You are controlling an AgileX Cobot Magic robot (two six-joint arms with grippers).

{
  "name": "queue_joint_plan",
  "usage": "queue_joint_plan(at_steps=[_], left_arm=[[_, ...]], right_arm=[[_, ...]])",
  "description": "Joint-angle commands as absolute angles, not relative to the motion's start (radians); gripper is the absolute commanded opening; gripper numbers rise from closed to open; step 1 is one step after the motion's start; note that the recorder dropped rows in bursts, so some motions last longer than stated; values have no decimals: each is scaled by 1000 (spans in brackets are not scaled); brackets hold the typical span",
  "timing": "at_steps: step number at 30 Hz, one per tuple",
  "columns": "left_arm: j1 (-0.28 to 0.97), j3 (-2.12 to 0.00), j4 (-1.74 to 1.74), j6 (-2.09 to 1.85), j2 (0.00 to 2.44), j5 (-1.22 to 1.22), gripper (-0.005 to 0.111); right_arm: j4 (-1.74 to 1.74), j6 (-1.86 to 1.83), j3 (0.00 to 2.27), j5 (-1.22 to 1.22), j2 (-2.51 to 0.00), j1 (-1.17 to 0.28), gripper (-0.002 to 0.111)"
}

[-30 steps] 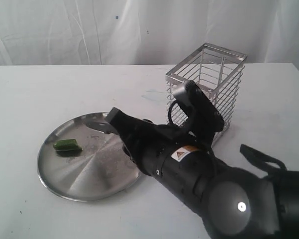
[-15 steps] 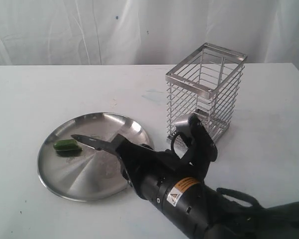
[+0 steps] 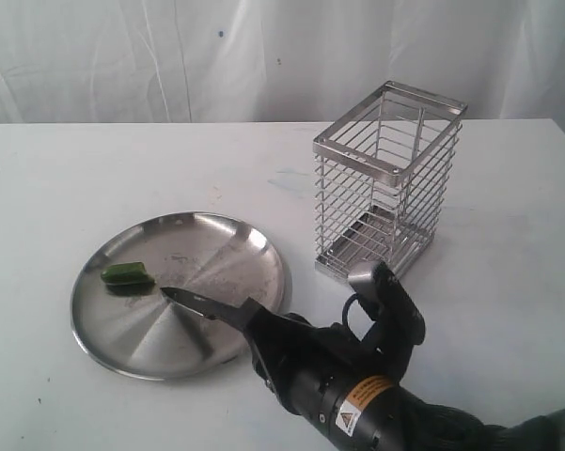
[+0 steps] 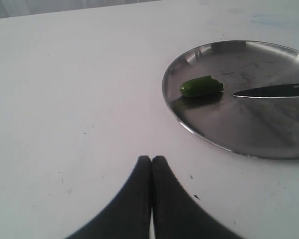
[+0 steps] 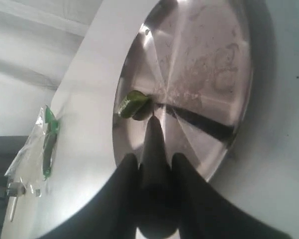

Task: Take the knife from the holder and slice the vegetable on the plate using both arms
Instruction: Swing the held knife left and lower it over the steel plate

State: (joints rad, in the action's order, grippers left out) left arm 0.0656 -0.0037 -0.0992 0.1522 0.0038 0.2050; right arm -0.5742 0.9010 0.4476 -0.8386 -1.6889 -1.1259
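Looking like a robotics lab rig: bare white bench [image 3: 75,169], white cloth backdrop [image 3: 169,56] hanging along the far side, robot arm [image 3: 357,404] reaching in near right.

Gap between my knife [image 3: 196,302] tip and the vegetable [image 3: 129,274] on the plate [image 3: 122,331] is lying clear. Holder [image 3: 357,157] is standing well apart, beyond my right gripper [image 5: 152,162]. Bare table [image 4: 64,99] is lying open between my left gripper [image 4: 151,162] and the plate rim.
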Motion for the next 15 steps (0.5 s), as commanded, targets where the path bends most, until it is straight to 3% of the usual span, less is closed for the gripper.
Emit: queue_joint_plan(at_steps=[1, 15], left_arm=[[84, 0, -97, 153, 0, 202, 0], [87, 0, -97, 153, 0, 202, 0]], right_arm=[[-591, 809, 443, -861, -1698, -1126, 0], [-579, 811, 491, -858, -1810, -1126, 0]])
